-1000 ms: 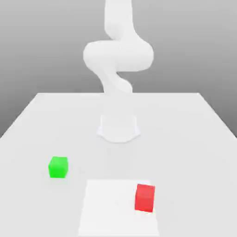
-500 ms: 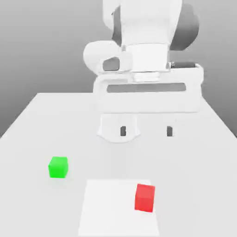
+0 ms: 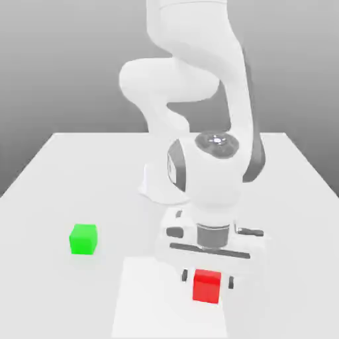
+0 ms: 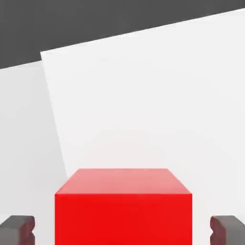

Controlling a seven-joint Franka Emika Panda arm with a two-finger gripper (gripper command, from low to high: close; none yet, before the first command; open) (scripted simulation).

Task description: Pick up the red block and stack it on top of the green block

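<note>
A pale grey table (image 3: 53, 192) spreads out on every side of the hand (image 3: 208, 279). A brighter white square patch (image 3: 145, 304) lies flat on it, directly under the hand. A plain grey backdrop (image 3: 66, 66) rises far behind

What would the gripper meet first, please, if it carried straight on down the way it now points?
Most likely the white patch or the table: the gripper points down with a finger on either side of the red block, small gaps showing, so the fingertips would probably pass the block and touch down first.

Red block (image 3: 206, 286), green block (image 3: 83, 239) smooth matte; table (image 3: 59, 179) matte white.
</note>
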